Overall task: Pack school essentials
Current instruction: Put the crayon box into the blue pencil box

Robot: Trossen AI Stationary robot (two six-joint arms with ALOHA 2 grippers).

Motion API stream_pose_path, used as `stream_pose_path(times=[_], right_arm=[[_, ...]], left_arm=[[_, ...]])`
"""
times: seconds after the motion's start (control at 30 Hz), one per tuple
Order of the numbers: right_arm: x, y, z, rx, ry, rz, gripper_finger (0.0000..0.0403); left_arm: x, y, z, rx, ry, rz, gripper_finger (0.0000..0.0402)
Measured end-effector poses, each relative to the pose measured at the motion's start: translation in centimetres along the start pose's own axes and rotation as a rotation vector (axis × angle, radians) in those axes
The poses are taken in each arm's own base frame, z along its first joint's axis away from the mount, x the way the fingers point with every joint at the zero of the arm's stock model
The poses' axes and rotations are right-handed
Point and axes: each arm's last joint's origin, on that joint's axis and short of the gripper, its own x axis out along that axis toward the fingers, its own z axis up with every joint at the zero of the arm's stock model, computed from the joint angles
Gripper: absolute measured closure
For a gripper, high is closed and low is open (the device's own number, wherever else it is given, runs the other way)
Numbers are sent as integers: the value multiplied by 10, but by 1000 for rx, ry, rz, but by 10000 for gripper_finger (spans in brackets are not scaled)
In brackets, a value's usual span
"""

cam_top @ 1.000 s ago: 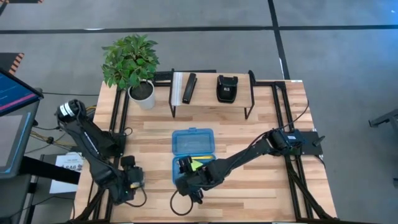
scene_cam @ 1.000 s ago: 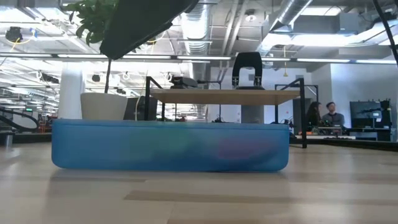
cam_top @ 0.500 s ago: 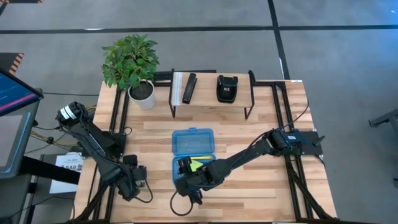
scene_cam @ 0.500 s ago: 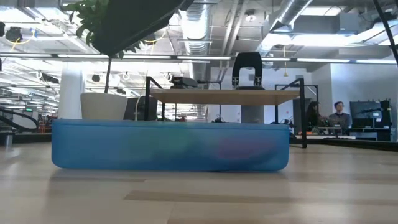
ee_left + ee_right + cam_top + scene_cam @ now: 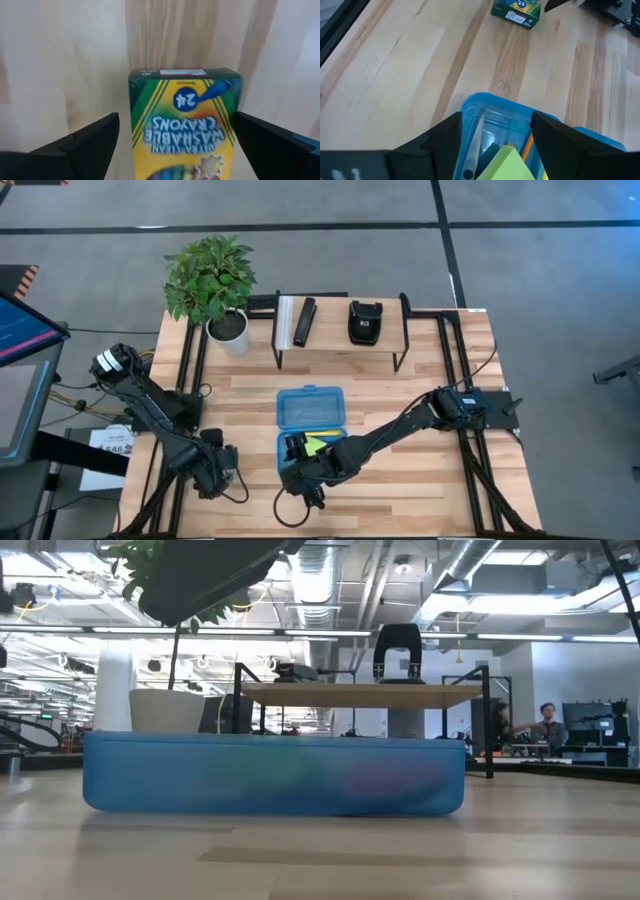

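Jaws of the left gripper [image 5: 175,150] stand wide apart, one dark finger on each side of the green-and-yellow cardboard crayon box [image 5: 185,120], a gap showing on the left flank only; nothing clamped. In the high view that left gripper [image 5: 215,472] sits low on the bench at about 8 o'clock from the case, near the front-left edge; the box itself is hidden under it there.

Right gripper [image 5: 495,135]: jaws spread, straddling the near end of the blue translucent plastic hinged case [image 5: 492,112] without clearly touching it. High view puts the right gripper [image 5: 297,463] over the case's lower tray [image 5: 287,448] at bench centre. Inside the tray: a lime sticky-note pad [image 5: 507,162], the metal blades of scissors [image 5: 472,145], an orange pencil [image 5: 526,145]. The right wrist view also shows the crayon box [image 5: 516,11] lying flat well apart from the case, across bare wooden bench [image 5: 395,65].

Judgement: crayon box is the item not yet packed; the left arm looks set to close on it.

Risks:
- Box lies flat; jaws closing off-centre may skew or slide it on the smooth wood.
- Thin cardboard could crush under a hard squeeze.
- Tray already crowded; the box may foul the pad or scissors and ride up.
- Right arm over the tray blocks the drop path; the arms could meet.

Potted plant [image 5: 210,280] and rack [image 5: 340,330] at 12 o'clock, clear of the work.
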Motion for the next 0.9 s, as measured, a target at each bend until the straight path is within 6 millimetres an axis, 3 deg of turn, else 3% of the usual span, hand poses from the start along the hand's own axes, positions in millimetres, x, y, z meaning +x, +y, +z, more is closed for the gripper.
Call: stream_pose_path(times=[0.2,0.53,0.67,0.9], right_arm=[[0,0,0,0,0,0,148],[0,-1,1,1,-7,-2,148],[1,-1,0,1,-6,-2,148],[1,-1,0,-12,-3,-8,148]], left_arm=[[21,5,-4,-16,20,-89,28],[22,5,-4,-3,24,-101,43],[22,6,-4,-13,36,-102,102],[11,-4,2,3,73,-192,281]])
